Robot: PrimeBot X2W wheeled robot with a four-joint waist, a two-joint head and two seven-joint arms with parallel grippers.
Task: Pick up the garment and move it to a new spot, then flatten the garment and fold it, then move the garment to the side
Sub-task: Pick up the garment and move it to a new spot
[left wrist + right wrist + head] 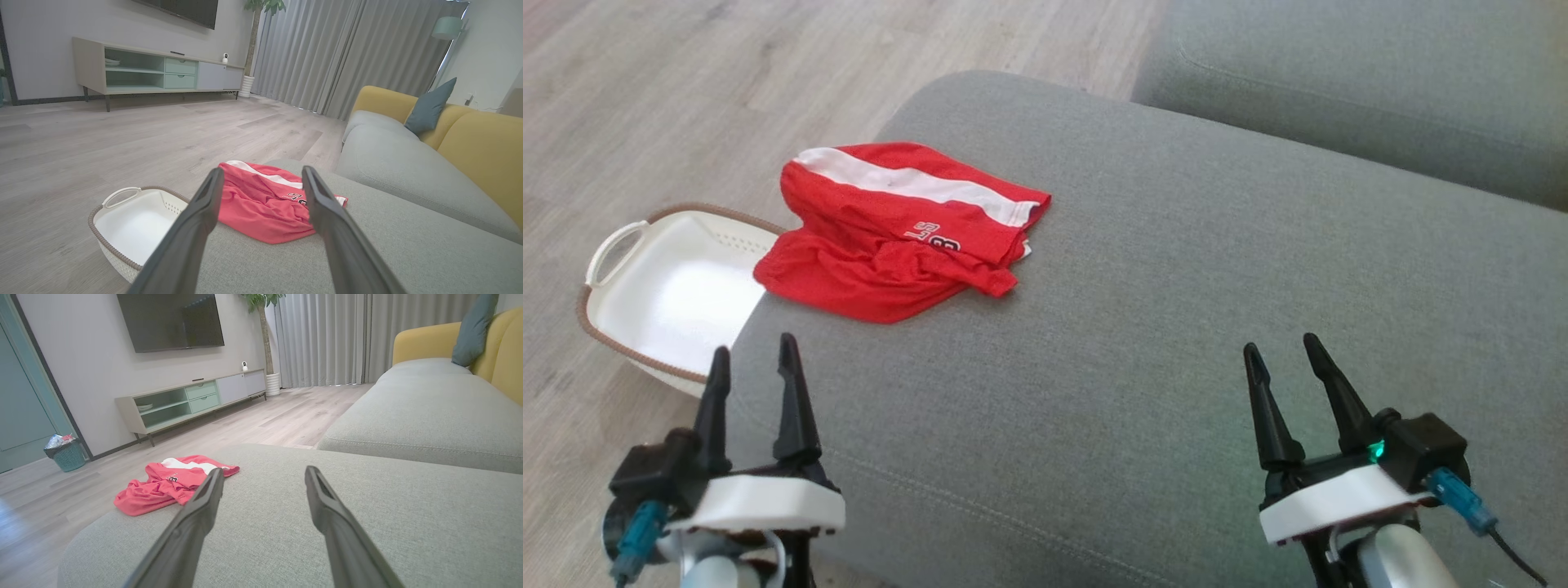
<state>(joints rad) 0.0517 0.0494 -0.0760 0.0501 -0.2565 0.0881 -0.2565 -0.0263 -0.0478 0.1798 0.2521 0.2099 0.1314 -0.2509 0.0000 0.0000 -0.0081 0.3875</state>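
Item: red garment (894, 245), mesh sportswear with a white band and printed numerals. It lies bunched and creased on the grey sofa cushion (1143, 327), at its far left corner, with its lower edge reaching the cushion's rim above the white laundry basket (670, 302) on the wood floor. Left claw (753, 344): wide, holding nothing, over the cushion's near left edge, short of the cloth. Right claw (1280, 343): wide, holding nothing, over the near right of the cushion, well apart from the garment. Step in hand, as I judge it: the first, the pick-up, not yet begun, since the cloth is rumpled rather than squarely folded. Next move calls for my left claw to go forward to the near hem and pinch a raised fold, taking care not to snag the cushion fabric, then carry the garment toward the bare middle of the cushion.
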